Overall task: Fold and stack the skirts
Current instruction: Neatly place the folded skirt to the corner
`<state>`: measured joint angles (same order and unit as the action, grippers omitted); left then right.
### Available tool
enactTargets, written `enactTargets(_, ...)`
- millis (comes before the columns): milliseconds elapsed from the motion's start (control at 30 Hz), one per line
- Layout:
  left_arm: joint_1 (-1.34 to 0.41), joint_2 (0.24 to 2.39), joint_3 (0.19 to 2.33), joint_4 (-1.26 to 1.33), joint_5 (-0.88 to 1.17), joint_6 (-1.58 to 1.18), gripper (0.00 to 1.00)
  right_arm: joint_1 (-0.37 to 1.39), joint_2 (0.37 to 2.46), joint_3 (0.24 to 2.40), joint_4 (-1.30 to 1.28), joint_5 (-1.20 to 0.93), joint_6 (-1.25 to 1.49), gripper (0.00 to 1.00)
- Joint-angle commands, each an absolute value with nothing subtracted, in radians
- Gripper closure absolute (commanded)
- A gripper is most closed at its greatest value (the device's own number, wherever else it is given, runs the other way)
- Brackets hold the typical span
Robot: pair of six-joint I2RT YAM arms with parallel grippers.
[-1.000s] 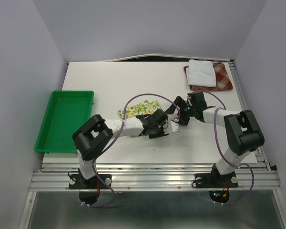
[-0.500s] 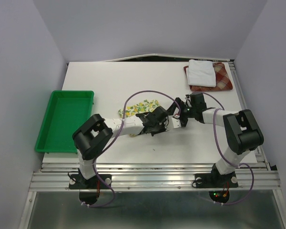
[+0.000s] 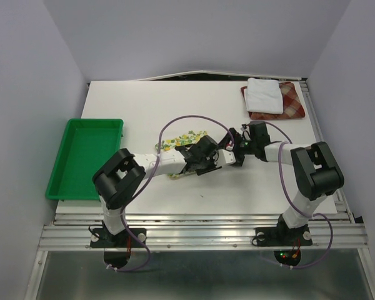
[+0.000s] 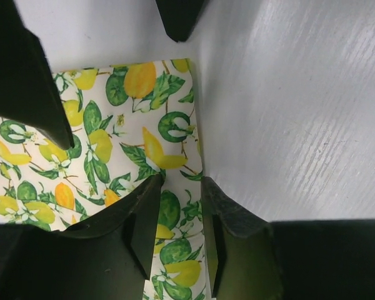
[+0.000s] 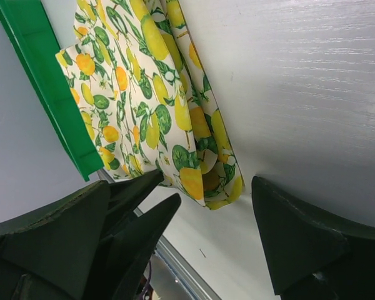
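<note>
Green tray (image 3: 84,156) left of lemon-print skirt (image 3: 178,142), well apart.

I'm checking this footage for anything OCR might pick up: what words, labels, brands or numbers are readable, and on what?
No readable text in any view.
The lemon-print skirt bears only fruit and leaves.
The white skirt, plaid skirt and green tray show no lettering.
Any marking on the arms is too small to tell.
</note>
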<state>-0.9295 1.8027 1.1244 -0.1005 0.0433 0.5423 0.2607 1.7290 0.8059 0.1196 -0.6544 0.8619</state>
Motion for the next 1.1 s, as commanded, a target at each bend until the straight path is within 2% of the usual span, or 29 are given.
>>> enactTargets(0,-0.933,1.838,1.150,-0.103,0.061,0.552,0.57,0.255,1.747,0.788,0.115,-0.634,0.854,0.00)
enactTargets(100,-0.930,1.851,1.135,-0.091,0.078,0.557,0.65,0.255,1.744,0.788,0.115,-0.634,0.853,0.00)
enactTargets(133,-0.928,1.852,1.131,-0.086,0.081,0.560,0.77,0.255,1.746,0.787,0.114,-0.637,0.851,0.00)
enactTargets(200,-0.913,1.855,1.129,-0.083,0.095,0.561,0.87,0.255,1.746,0.787,0.114,-0.637,0.845,0.00)
enactTargets(233,-0.908,1.858,1.132,-0.089,0.100,0.561,0.95,0.255,1.744,0.785,0.114,-0.635,0.845,0.00)
enactTargets(300,-0.896,1.850,1.132,-0.092,0.118,0.566,1.00,0.255,1.740,0.778,0.115,-0.635,0.844,0.00)
enactTargets(567,-0.782,1.775,1.134,-0.106,0.342,0.586,1.00,0.255,1.735,0.715,0.281,-0.670,0.931,0.00)
enactTargets(867,-0.758,1.750,1.120,-0.089,0.399,0.606,1.00,0.322,1.815,0.715,0.550,-0.623,1.074,0.00)
enactTargets(1067,-0.744,1.749,1.138,-0.090,0.425,0.609,1.00,0.411,1.923,0.765,0.577,-0.540,1.100,0.00)
